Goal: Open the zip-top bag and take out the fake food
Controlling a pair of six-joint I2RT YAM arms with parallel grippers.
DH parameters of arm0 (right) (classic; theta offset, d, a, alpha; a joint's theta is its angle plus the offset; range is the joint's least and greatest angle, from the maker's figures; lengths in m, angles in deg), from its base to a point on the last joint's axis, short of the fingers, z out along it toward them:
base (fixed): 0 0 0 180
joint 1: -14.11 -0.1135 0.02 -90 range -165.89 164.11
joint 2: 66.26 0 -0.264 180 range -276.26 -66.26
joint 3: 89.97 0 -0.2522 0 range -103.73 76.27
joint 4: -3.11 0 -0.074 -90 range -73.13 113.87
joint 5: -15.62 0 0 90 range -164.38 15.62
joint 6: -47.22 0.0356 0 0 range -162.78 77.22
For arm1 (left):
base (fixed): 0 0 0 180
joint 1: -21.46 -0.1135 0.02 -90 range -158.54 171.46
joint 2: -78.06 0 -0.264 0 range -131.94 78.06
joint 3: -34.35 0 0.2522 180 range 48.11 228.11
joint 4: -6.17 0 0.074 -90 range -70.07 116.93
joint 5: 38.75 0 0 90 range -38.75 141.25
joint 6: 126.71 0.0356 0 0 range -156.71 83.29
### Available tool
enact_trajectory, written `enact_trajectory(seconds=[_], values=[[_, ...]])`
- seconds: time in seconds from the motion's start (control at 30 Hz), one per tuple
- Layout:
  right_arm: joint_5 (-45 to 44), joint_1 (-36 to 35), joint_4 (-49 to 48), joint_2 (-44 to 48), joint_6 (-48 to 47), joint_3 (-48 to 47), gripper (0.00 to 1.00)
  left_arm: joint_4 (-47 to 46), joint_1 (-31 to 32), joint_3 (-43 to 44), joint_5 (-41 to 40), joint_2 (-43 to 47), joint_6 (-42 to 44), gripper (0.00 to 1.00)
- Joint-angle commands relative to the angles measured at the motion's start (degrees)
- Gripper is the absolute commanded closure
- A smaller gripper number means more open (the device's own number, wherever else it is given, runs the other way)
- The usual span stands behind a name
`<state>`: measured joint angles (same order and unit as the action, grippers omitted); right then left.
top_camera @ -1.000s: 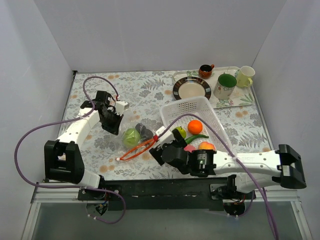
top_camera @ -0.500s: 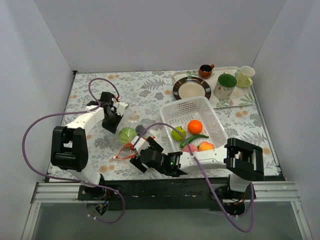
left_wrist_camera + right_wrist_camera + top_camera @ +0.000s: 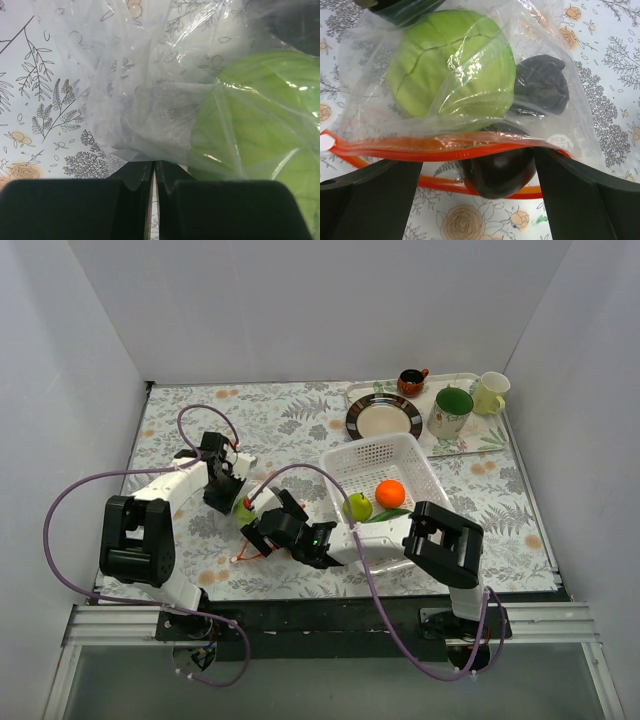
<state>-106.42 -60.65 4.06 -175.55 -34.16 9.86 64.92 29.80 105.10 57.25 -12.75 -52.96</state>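
Observation:
The zip-top bag (image 3: 555, 60) lies on the floral cloth, its orange-red strip (image 3: 420, 149) parted at the mouth. Inside it are fake food pieces: a big lime-green leafy ball (image 3: 452, 65), a dark lump (image 3: 540, 82), and a dark round piece (image 3: 500, 167) sitting in the mouth. My right gripper (image 3: 476, 175) is open, one finger on each side of the mouth and that round piece. My left gripper (image 3: 152, 167) is shut on the bag's clear plastic (image 3: 130, 110) at the far end. From above, the bag (image 3: 243, 510) lies between the left gripper (image 3: 228, 500) and the right gripper (image 3: 257, 533).
A white mesh basket (image 3: 375, 445) right of the bag holds an orange ball (image 3: 390, 493), a green apple (image 3: 358, 506) and a small green piece (image 3: 388, 515). At the back right a tray (image 3: 470, 440) carries a plate (image 3: 384, 416), a green mug (image 3: 450, 412) and two cups.
My right arm has swung left from beside the basket to the bag's mouth, still open. The left gripper and the bag shifted slightly toward the near left.

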Motion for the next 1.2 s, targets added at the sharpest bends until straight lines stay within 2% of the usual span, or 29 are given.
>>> enact_trajectory(seconds=[0.0,0.2,0.27,0.33,0.37,0.43,0.47,0.57,0.77,0.87,0.93,0.97,1.0,1.1,1.13,1.17], values=[[-0.9,0.8,0.6,-2.3,0.1,-3.1,0.02,0.1,0.0,-0.6,1.9,3.2,1.0,1.0],[0.0,1.2,2.4,-4.4,0.6,-2.5,0.02,0.1,0.0,-1.4,2.3,3.6,1.2,1.0],[0.7,1.3,1.3,-4.0,1.1,-1.0,0.04,0.1,0.0,-1.3,2.3,3.8,1.2,1.0],[1.3,1.3,0.2,-2.9,1.7,1.3,0.12,0.1,-0.1,-1.4,2.4,3.7,1.2,1.0],[1.4,1.3,-0.7,-2.4,1.7,1.7,0.21,0.3,-0.1,-1.3,2.6,3.7,1.0,1.0],[1.2,1.3,-1.4,-0.6,1.6,3.2,0.32,0.3,0.0,-1.1,2.7,3.7,0.8,1.0],[1.2,1.2,-2.2,0.3,1.5,3.8,0.42,0.4,0.0,-1.1,2.7,3.8,0.8,1.0],[1.0,1.3,-3.5,5.3,0.8,7.0,0.52,0.5,0.0,-1.4,2.4,4.1,0.7,1.0],[1.2,1.3,-3.3,21.9,0.3,15.8,0.52,0.2,0.0,-1.8,2.0,4.2,0.2,1.0],[-2.9,2.0,0.5,31.7,1.4,20.0,0.52,-0.1,0.0,-2.2,1.3,4.0,0.3,1.0],[-7.1,4.4,5.0,38.6,3.1,22.2,0.57,-0.2,0.0,-2.4,1.1,3.9,0.3,1.0],[-8.1,5.8,6.1,40.5,5.1,24.2,0.63,-0.1,0.0,-2.5,1.0,3.9,0.3,1.0],[-8.7,9.3,7.3,44.2,6.0,25.4,0.66,-0.2,0.0,-2.4,0.9,3.8,0.3,1.0],[-7.3,15.8,11.1,49.2,7.1,28.7,0.7,0.1,0.0,-2.1,0.8,3.6,0.2,1.0],[-5.9,17.3,12.7,49.9,7.3,29.0,0.68,0.0,0.0,-2.1,0.8,3.6,-0.1,1.0],[-4.1,18.7,14.3,50.2,7.1,29.1,0.46,0.1,0.0,-2.1,0.9,3.7,-0.1,1.0]])
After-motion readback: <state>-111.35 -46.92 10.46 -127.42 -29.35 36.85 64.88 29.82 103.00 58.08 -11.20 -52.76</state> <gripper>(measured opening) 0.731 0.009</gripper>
